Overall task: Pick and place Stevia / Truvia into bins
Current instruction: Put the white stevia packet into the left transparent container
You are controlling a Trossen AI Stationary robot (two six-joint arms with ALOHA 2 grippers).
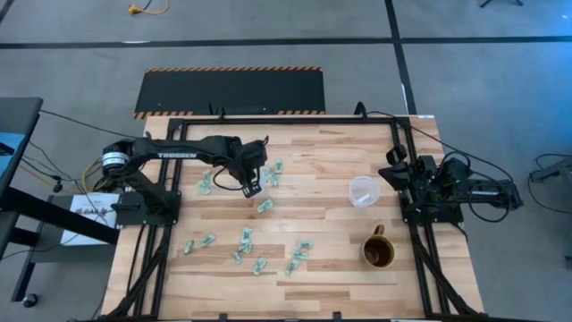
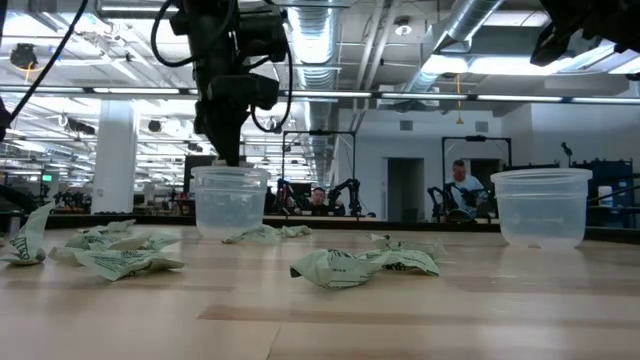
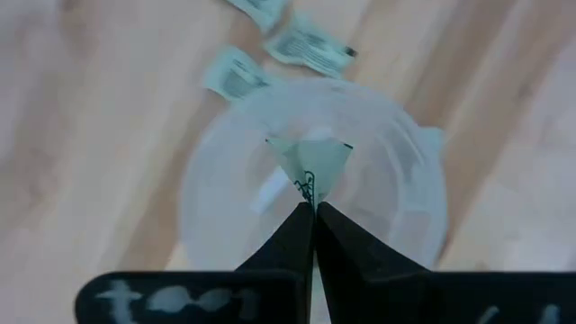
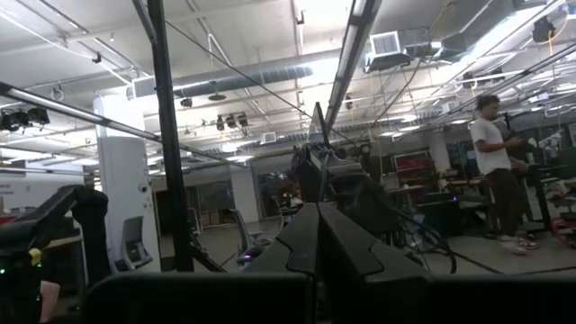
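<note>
Green-white sachet (image 3: 312,162) pinched at fingertips of left hand (image 3: 313,205), hanging just above left clear cup (image 3: 216,180), over its opening. More sachets (image 1: 246,240) loose on table (image 1: 322,152) around that cup. Second clear cup (image 1: 364,190) well apart, brown mug (image 1: 378,252) near it. Right hand (image 4: 317,209) closed on nothing, parked beyond second cup at table edge.

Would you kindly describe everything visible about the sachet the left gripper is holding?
The sachet is a small, flat paper packet, pale green-white with faint print, pinched by one edge between the shut tips of the left gripper. It hangs with a corner toward the fingers, directly above the open mouth of a clear plastic cup, apparently touching nothing but the gripper. It has not been released into the cup.
</note>
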